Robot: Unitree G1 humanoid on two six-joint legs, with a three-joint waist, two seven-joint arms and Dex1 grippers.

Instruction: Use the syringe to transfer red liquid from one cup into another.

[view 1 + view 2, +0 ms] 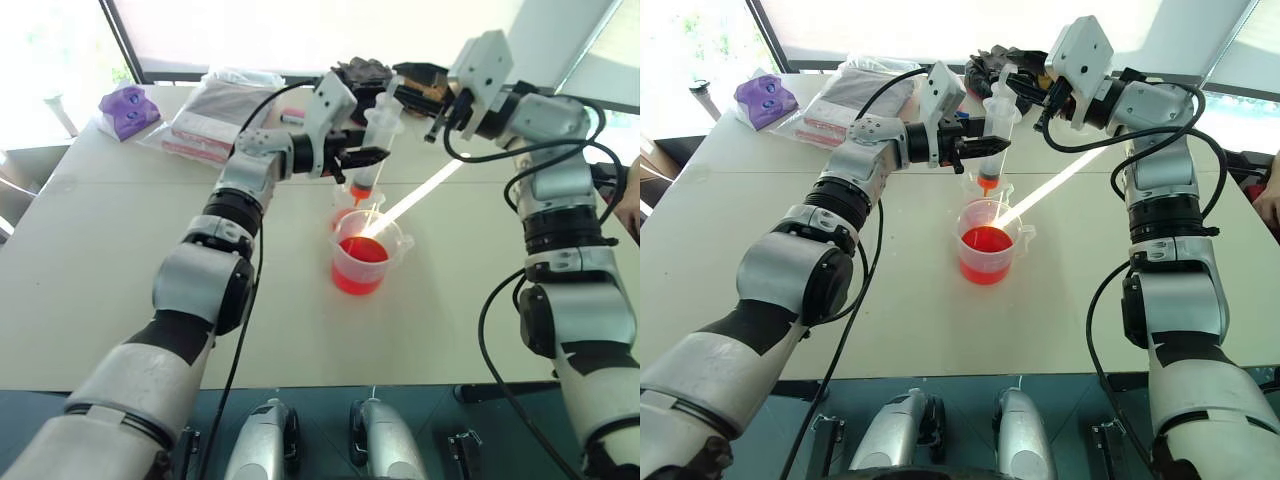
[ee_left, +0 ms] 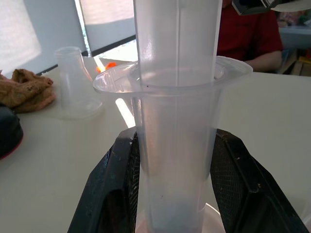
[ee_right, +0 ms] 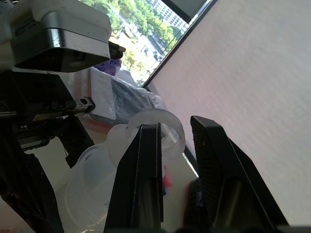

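The syringe (image 1: 372, 150) stands upright above the smaller clear cup (image 1: 985, 190), its orange tip pointing down into it, with red liquid in its lower end. My left gripper (image 2: 177, 184) is shut on the clear barrel just under its flange. My right gripper (image 3: 176, 141) reaches in from the right at the top of the syringe, its fingers apart at the white plunger head (image 3: 163, 121). Just in front stands the larger handled beaker (image 1: 398, 240), holding red liquid (image 1: 360, 272).
At the table's far left lie a purple object (image 1: 128, 108) and plastic bags of packets (image 1: 210, 120). A dark bundle (image 1: 360, 72) sits behind the syringe. A tall frosted cup (image 2: 73, 82) and a brown cloth (image 2: 29, 90) are nearby. A person in red (image 2: 248, 34) sits across the table.
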